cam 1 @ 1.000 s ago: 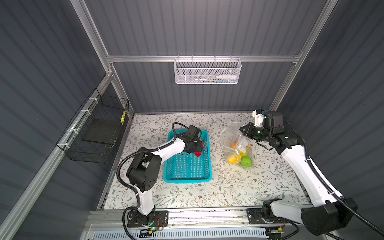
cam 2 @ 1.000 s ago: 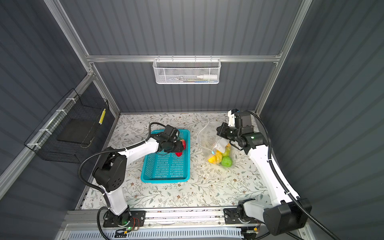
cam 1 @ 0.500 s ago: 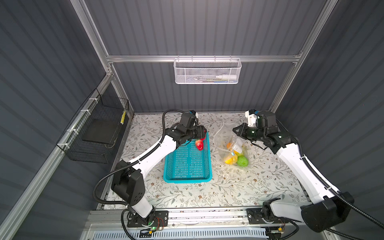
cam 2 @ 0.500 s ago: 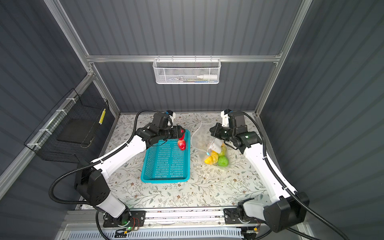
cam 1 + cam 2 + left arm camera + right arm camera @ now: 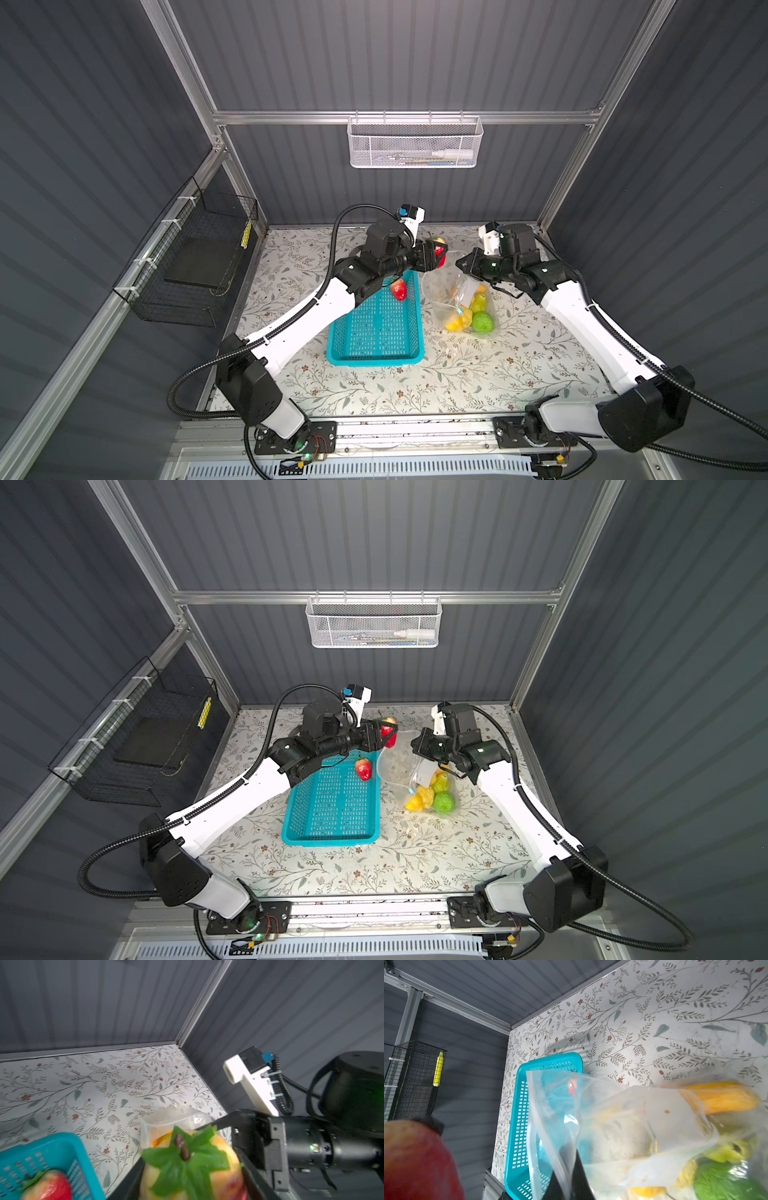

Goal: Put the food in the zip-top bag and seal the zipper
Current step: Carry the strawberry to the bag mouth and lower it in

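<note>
My left gripper [image 5: 436, 251] is shut on a red strawberry [image 5: 441, 258] with a green leafy cap [image 5: 187, 1167]. It holds the fruit in the air beside the open mouth of the clear zip-top bag [image 5: 446, 286]. A second strawberry [image 5: 399, 289] lies in the teal basket [image 5: 376, 332]. My right gripper [image 5: 460, 262] is shut on the bag's upper edge [image 5: 566, 1167] and holds it up. The zipper strip [image 5: 532, 1118] stands apart along the mouth. A green ball [image 5: 482, 322], a yellow citrus [image 5: 457, 322] and a green pear [image 5: 478, 302] lie inside the bag.
A black wire rack [image 5: 199, 266] hangs on the left wall. A white mesh basket [image 5: 415, 143] hangs on the back wall. The floral tabletop [image 5: 457, 374] shows bare in front of the teal basket and the bag.
The left arm has risen out of the basket and swung back and right with a strawberry to the bag's mouth. The right gripper has carried the bag's edge leftward.
</note>
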Robot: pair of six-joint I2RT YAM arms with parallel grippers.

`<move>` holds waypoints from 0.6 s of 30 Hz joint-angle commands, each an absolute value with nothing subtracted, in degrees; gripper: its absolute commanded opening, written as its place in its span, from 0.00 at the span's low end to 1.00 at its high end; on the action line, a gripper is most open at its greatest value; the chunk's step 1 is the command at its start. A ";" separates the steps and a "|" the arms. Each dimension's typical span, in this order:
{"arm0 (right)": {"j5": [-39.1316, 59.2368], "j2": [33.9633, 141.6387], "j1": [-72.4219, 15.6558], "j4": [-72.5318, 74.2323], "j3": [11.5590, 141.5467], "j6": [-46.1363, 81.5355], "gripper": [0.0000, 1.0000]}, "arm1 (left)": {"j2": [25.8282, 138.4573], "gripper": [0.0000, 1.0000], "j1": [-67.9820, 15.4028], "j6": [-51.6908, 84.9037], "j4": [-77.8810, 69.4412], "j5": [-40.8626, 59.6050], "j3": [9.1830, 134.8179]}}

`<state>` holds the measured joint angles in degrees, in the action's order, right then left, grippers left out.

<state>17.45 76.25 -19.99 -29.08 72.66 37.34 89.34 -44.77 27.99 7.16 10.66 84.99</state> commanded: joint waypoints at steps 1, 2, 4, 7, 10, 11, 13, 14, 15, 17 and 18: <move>15.71 76.12 -20.15 -28.47 73.83 38.42 0.00 | 89.04 0.51 -46.07 26.89 3.38 13.61 82.54; 15.65 76.11 -20.13 -28.35 73.83 38.49 0.00 | 89.40 0.51 -46.43 26.92 3.02 13.74 82.07; 15.60 76.03 -20.13 -28.38 73.91 38.70 0.00 | 90.20 0.51 -47.06 26.49 2.97 13.48 81.56; 15.64 75.77 -20.13 -28.37 74.10 38.76 0.00 | 91.38 0.51 -47.79 25.87 3.07 12.90 79.48; 15.47 75.26 -20.13 -28.51 74.05 38.72 0.00 | 91.92 0.51 -48.23 25.04 3.33 11.45 78.52; 15.31 75.00 -20.13 -28.51 74.00 38.67 0.00 | 92.17 0.51 -48.22 24.52 3.50 10.83 78.14; 15.29 74.65 -20.13 -28.65 73.99 38.75 0.00 | 92.99 0.51 -48.47 23.47 4.28 9.78 77.55; 15.29 74.50 -20.13 -28.64 73.87 38.77 0.00 | 93.59 0.51 -48.56 22.99 5.06 9.26 77.35; 15.29 74.36 -20.13 -28.65 73.84 38.91 0.00 | 94.16 0.51 -48.57 22.62 5.97 8.98 77.34; 15.54 74.03 -20.13 -28.29 73.49 39.25 0.00 | 95.19 0.51 -48.77 22.28 7.51 8.50 77.34; 15.66 73.92 -20.13 -28.14 73.27 39.44 0.00 | 95.72 0.51 -48.80 22.41 8.50 7.90 77.49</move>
<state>16.01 75.53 -19.99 -28.75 72.66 38.68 94.21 -48.36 24.51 5.37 9.82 77.91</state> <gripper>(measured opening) 0.049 0.592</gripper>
